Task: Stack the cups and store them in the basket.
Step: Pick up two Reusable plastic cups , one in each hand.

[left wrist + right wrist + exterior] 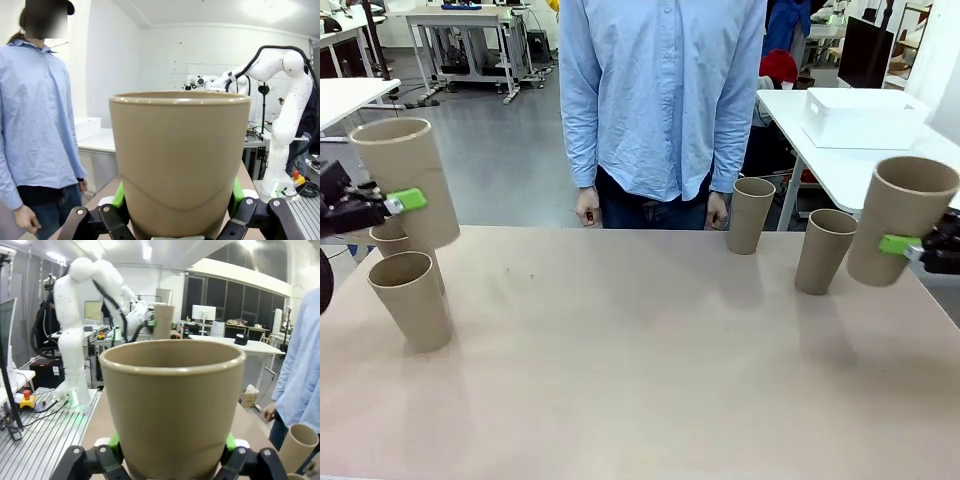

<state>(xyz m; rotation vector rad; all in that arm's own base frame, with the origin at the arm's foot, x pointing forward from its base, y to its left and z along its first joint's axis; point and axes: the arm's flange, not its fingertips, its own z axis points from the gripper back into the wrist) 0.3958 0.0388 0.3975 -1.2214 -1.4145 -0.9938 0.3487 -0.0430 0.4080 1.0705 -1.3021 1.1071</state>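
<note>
Basket (865, 122): one; white, on the side table (790, 110) at far right, well apart from both grippers;
Cups (751, 214): six; two standing left, two standing right, two lifted;
Left gripper (410, 200): clamped on the tilted left lifted cup (405, 165);
Right gripper (898, 245): clamped on the tilted right lifted cup (908, 205)

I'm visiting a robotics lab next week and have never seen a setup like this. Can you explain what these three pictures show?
Two robot arms share a table with a person standing at the far side. The wide picture looks across the table from between the arms. The other two pictures come from a camera on each wrist, so the cup that arm holds looms large. The left gripper is closed on the left raised cup, and the right gripper is closed on the right raised cup. Four more paper cups stand on the table: two at the left and two at the right. The white basket sits on another table behind.
</note>
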